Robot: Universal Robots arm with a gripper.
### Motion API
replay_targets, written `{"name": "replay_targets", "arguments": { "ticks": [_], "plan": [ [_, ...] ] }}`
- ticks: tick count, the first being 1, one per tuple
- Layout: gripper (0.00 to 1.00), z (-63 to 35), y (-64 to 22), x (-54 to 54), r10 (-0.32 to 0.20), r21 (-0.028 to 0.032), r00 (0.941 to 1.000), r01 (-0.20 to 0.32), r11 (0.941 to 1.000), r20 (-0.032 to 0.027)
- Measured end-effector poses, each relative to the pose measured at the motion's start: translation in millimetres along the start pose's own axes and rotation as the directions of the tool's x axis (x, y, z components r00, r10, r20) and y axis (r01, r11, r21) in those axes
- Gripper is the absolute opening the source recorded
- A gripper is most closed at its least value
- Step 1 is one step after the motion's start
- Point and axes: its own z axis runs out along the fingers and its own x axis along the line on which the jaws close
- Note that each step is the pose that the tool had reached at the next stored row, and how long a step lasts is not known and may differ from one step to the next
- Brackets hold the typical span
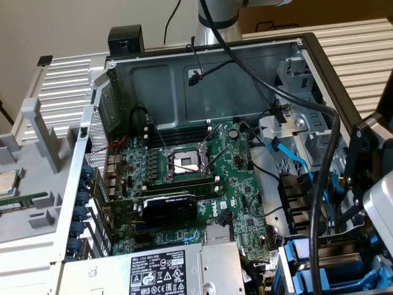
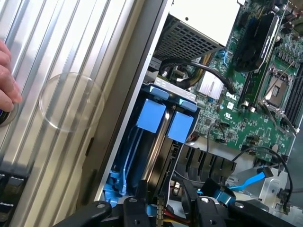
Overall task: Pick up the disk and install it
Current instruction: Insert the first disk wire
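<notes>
Disk (image 2: 151,116) seems to stand on edge in the drive bay (image 2: 158,90), close to the gripper (image 2: 168,215). I cannot tell if the gripper holds anything. The disk looks heavy, hard and easy to hurt; grab its blue plastic sides.

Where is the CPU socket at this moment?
In the exterior view the CPU socket sits near the middle of the green motherboard, between the memory slots and the black graphics card.
</notes>
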Motion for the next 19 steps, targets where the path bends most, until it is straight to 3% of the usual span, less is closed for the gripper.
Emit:
{"name": "replay_targets", "arguments": {
  "ticks": [5,10,19],
  "plan": [
    [0.42,-0.8,-1.6,3.0,0.003,-0.0127,0.9999,-0.003,0.9999,0.0124],
    [0.42,-1.0,-3.9,4.8,0.004,-0.0275,0.9994,-0.003,0.9996,0.034],
    [0.42,-2.4,-8.1,11.1,0.002,-0.0355,0.9984,0.0,0.9994,0.057]
  ]
}}
